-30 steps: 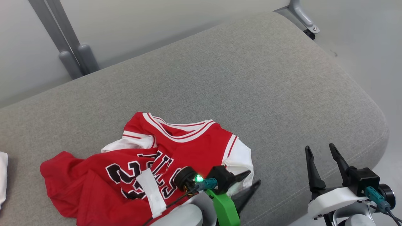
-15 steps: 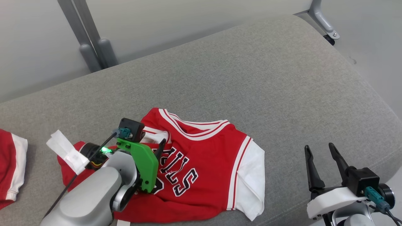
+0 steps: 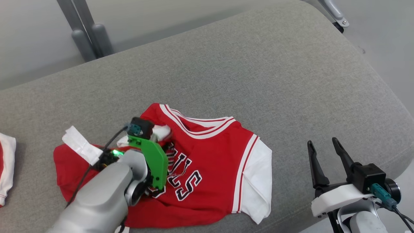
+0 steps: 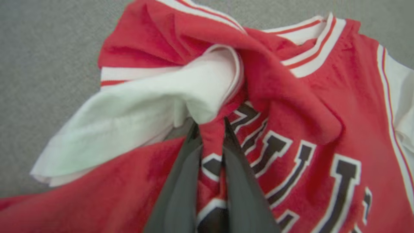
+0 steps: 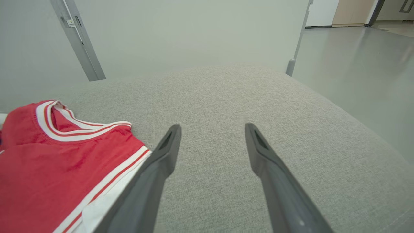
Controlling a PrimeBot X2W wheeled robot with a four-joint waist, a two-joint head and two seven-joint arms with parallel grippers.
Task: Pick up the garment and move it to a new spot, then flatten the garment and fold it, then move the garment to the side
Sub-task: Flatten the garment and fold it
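The garment [image 3: 213,161] is a red jersey with white sleeves and black lettering, lying crumpled on the grey cushion [image 3: 258,81]. My left gripper [image 3: 167,149] sits on its chest near the bunched white left sleeve. In the left wrist view, my left gripper [image 4: 212,124] is shut on a pinch of red fabric of the garment [image 4: 291,97] just below that white sleeve. My right gripper [image 3: 322,144] stands open at the cushion's front right, off the jersey. In the right wrist view, my right gripper [image 5: 213,127] has bare cushion between its fingers and the garment [image 5: 48,155] to its left.
Another red and white cloth [image 3: 5,168] lies at the cushion's left edge. Grey metal posts [image 3: 84,35] stand behind the cushion, and a metal leg [image 3: 336,14] is at the top right. The cushion's rounded right end drops to the floor [image 3: 388,48].
My left arm has swung from the jersey's right sleeve across to its left sleeve and now pinches fabric there. The camera has shifted. The right gripper has stayed open in place.
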